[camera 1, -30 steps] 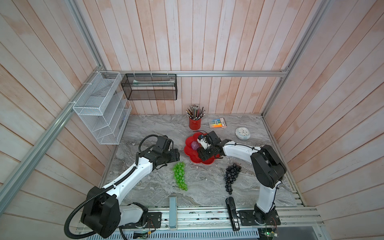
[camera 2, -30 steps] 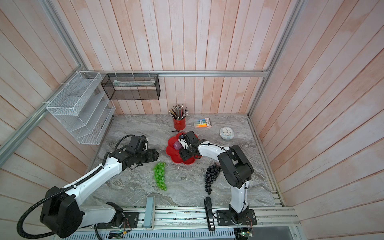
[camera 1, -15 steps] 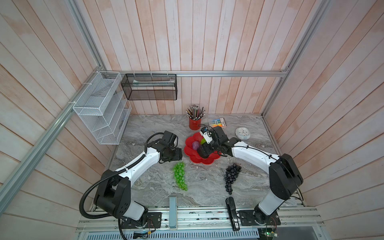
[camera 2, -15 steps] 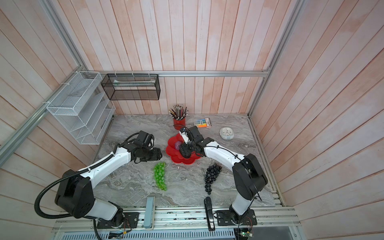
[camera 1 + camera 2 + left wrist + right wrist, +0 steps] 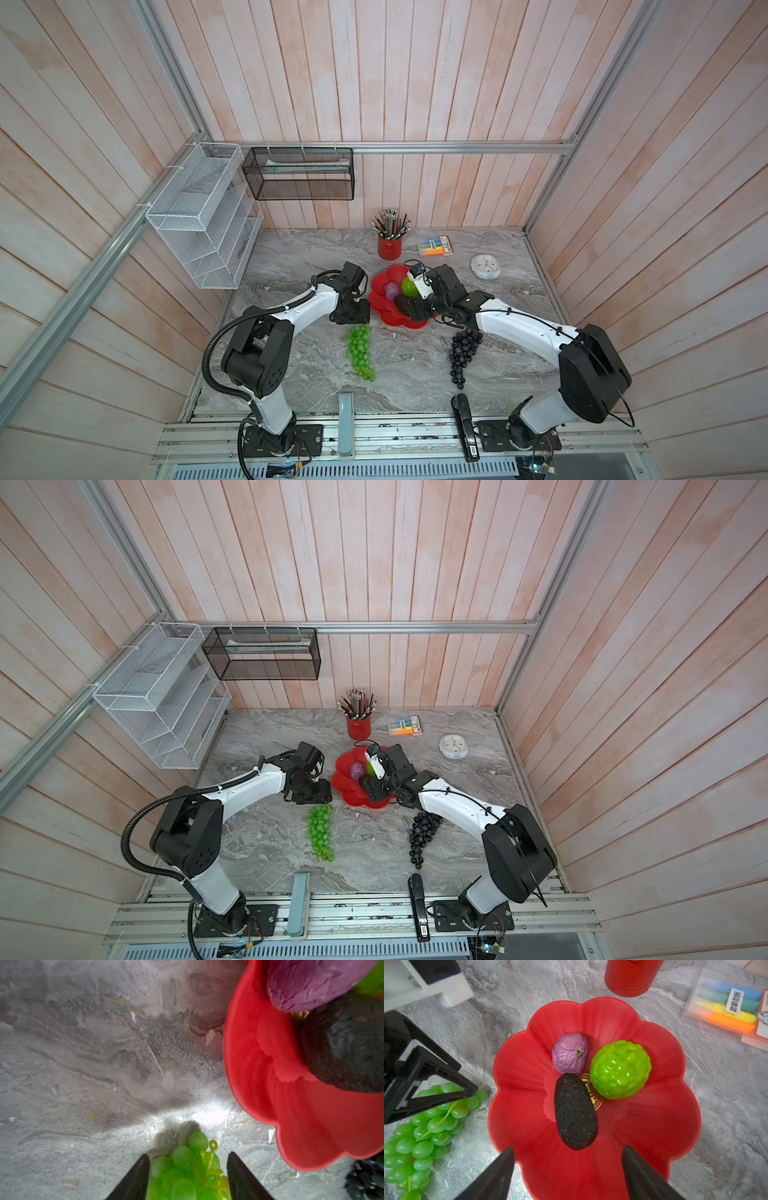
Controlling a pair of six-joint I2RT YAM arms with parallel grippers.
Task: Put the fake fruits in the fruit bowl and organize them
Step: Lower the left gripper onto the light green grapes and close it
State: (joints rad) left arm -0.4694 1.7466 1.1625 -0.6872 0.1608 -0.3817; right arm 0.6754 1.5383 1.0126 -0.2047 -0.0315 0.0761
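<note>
Right wrist view: dark oval in fruit bowl points lengthwise at wide-open right gripper.

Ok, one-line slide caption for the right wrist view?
Open right pincer over the fruit bowl holding purple ball, bumpy green ball, dark oval; green grapes outside.

Robot test cell, mock office desk: plank walls, aluminium frame, mesh file rack, pencil cup, marble top.
</note>
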